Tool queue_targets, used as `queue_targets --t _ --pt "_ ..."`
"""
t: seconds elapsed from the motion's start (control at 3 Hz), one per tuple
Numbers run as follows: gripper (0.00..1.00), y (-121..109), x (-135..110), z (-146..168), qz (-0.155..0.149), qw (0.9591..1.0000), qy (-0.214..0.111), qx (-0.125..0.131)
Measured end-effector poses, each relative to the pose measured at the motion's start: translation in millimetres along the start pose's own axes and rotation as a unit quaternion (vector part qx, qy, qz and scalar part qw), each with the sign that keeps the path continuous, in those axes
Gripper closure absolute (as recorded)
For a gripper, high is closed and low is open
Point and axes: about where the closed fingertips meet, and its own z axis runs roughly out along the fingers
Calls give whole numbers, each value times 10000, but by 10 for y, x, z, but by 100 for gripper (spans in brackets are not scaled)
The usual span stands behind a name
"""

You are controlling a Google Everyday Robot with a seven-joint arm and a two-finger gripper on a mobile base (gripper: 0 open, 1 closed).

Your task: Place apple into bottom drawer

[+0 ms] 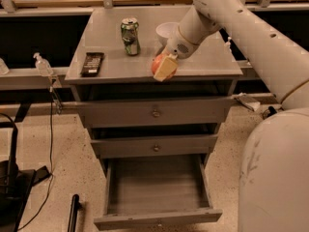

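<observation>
The red-orange apple (158, 64) is held in my gripper (164, 67), whose pale fingers are shut on it, over the front edge of the cabinet top (111, 66). The bottom drawer (157, 186) is pulled open below, a wide grey tray with nothing in it. The apple is well above the drawer, roughly over its middle. My arm reaches in from the upper right.
A green soda can (130, 36), a white bowl (167, 31) and a black-wrapped chocolate bar (92, 63) sit on the cabinet top. The two upper drawers (154, 113) with knobs are closed. A clear bottle (42, 65) stands on a ledge at left. Cables and a black base lie on the floor at left.
</observation>
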Motion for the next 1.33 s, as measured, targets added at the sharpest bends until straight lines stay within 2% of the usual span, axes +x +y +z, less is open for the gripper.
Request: queue_targets --t 0.33,0.67,1.0,1.33 --pt "100 -25 -10 32 -93 9998 -186 -31" --pt "100 134 -26 -64 -532 9937 -986 98" --pt "100 335 165 -192 -944 9807 -1675 362" --pt "100 618 281 -257 -1266 9622 -2332 620"
